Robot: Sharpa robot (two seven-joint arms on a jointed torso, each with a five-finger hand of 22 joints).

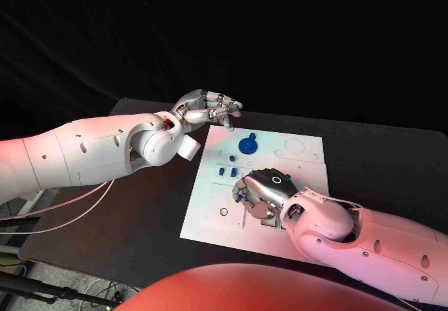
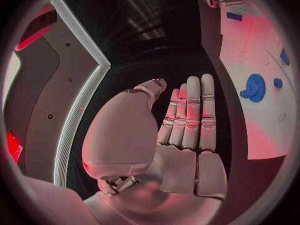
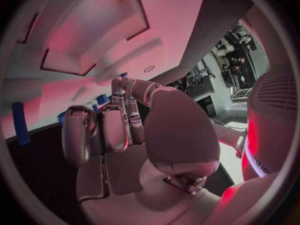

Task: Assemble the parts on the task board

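Right hand (image 1: pixel 266 194) sits nearest the camera, held above the board (image 1: pixel 210 217) slightly toward 5 o'clock of board centre, its fingers (image 3: pixel 103 130) curled down over the plate; whether they clamp a part cannot be told, since the hand's own back covers the contact area. Blue pegs (image 1: pixel 227 172), small and upright, stand just beside the hand at its 10 o'clock, and a blue gear (image 1: pixel 247 144) lies farther off at 12 o'clock, near the board's far edge. Left hand (image 1: pixel 207 109) hovers past the board's far left corner, at roughly 11 o'clock from board centre, holding nothing; its fingers (image 2: pixel 190 110) are partly curled and close together. The board rests on the black surface (image 1: pixel 112 214). Judged risks: a part tilted in its seat could jam if pressed further; downward force near the board's near half could slide the unclamped plate on the surface; a sideways sweep of the right hand toward 10 o'clock could topple the pegs. Hidden items: the recess under the right hand, any part within it, and the fingertip positions. A further blue strip (image 3: pixel 20 122) appears in the right wrist view but cannot be identified.
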